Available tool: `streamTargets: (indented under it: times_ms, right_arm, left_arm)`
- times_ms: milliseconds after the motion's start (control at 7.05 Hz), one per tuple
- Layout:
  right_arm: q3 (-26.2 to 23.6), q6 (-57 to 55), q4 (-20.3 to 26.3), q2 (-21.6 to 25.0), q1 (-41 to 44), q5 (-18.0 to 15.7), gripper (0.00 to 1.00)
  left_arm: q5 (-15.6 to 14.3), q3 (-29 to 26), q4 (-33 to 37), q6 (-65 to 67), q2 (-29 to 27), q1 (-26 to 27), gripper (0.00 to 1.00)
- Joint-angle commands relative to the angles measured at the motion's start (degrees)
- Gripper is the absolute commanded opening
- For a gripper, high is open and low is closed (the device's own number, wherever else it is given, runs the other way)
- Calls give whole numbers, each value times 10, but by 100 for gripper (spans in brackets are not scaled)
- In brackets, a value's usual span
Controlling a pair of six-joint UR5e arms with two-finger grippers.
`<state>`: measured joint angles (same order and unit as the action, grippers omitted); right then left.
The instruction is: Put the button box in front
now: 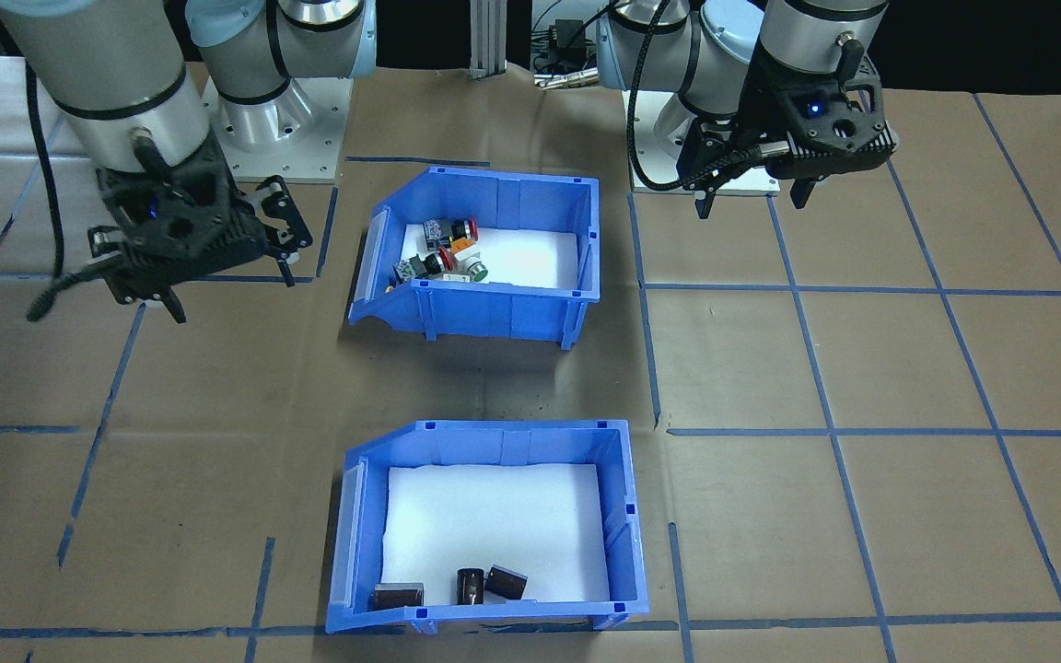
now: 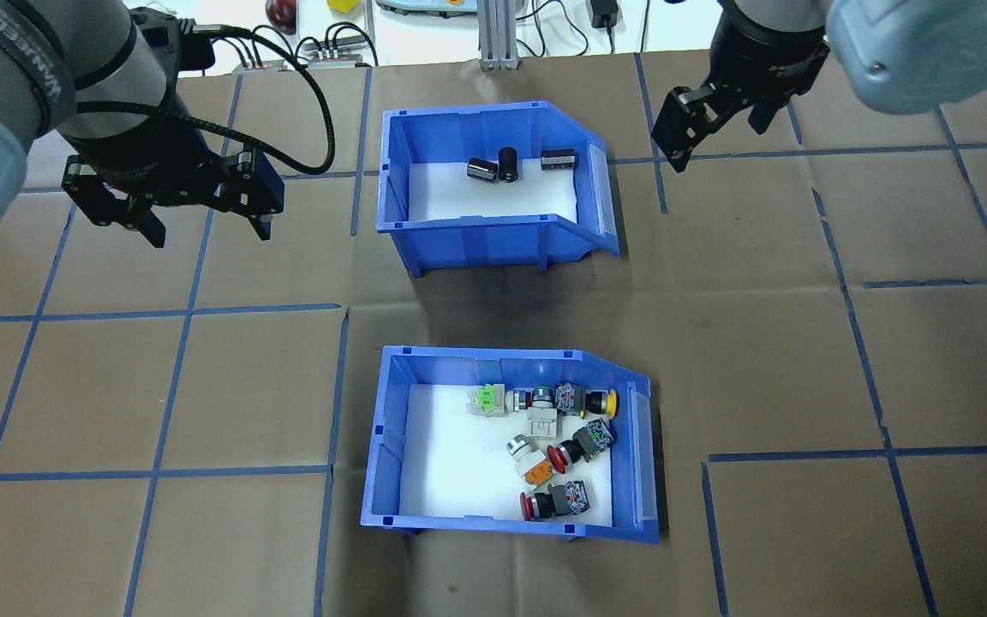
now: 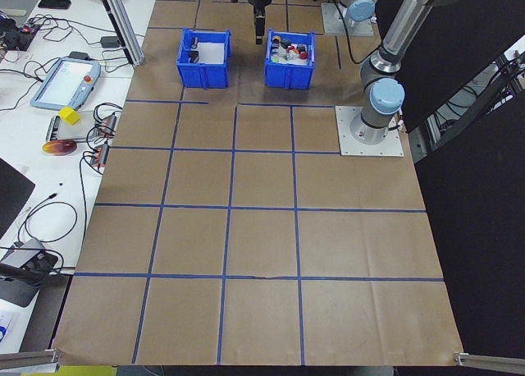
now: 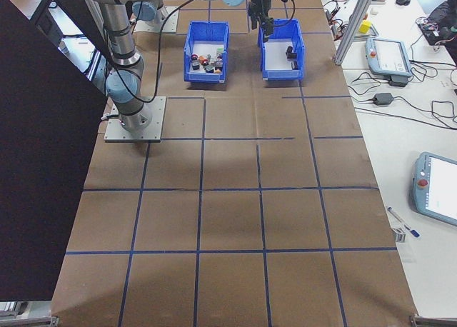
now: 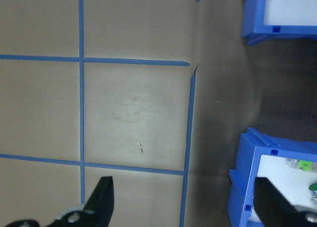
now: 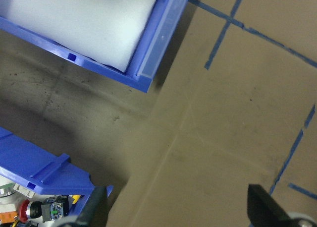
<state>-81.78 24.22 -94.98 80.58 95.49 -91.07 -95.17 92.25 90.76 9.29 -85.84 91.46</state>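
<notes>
The blue plastic button box (image 2: 511, 454), its white foam liner strewn with coloured push-button switches, sits on the brown paper-covered counter (image 2: 802, 343) nearest the robot, behind the other blue bin holding dark cylinders (image 2: 493, 193). Both the left end effector (image 2: 202, 218) and right end effector (image 2: 708, 137) hover empty with fingers apart, flanking the two bins. The box lies back toward the robot and inward from each, about equally near to both.

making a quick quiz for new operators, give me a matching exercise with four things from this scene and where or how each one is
Things:
1. button box
2. second blue bin
3. left gripper
4. right gripper

States:
A. holds only a few dark cylinders, on the far side of the table from the robot
B. open, above bare table beside the bins' sloped ends
C. holds colourful push-buttons, nearer the robot's base
D. open, above bare table on the side of the bins' tall ends

Pairs: 1-C, 2-A, 3-D, 4-B
</notes>
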Motion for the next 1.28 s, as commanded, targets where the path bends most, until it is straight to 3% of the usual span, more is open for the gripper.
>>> streamTargets:
  times_ms: [0,284,425,567,851,1134]
  right_arm:
    - [93,54,1,-105,81,-7,100]
    - [185,140,9,-190,157,-7,100]
    - [201,188,10,-213,173,-4,100]
    - [199,256,9,-222,179,1,100]
    - [192,328,3,-250,204,-1,100]
    - [184,358,-14,-280,213,-8,100]
  left_arm:
    - [3,5,-7,172,-5,2,99]
    - [9,43,15,332,20,12,99]
    - [19,84,14,445,45,28,99]
    - [43,140,2,544,73,48,99]
    - [53,242,-59,648,128,83,98]
    - [109,317,-60,792,186,124,95]
